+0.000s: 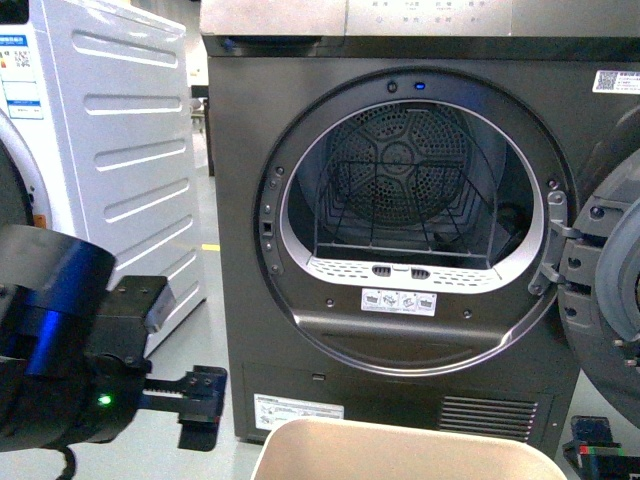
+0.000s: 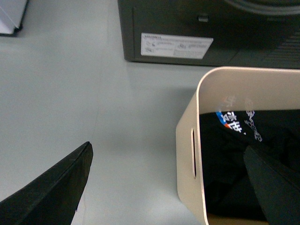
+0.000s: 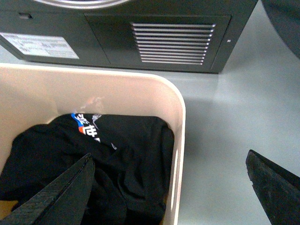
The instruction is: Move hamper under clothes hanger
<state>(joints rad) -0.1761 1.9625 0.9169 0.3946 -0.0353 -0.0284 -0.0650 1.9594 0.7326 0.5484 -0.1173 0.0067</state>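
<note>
The beige hamper stands on the floor right before the dryer; only its far rim shows in the front view. A black garment with a printed patch lies inside. My left gripper is open and straddles the hamper's left wall by the handle slot, one finger outside and the other inside over the garment. My right gripper is open and straddles the right wall, one finger inside and one outside. Neither touches the wall. The clothes hanger is out of view.
The dark grey dryer stands close behind the hamper, its round door swung open to the right. A white machine stands at the left. Grey floor lies bare left of the hamper and also to its right.
</note>
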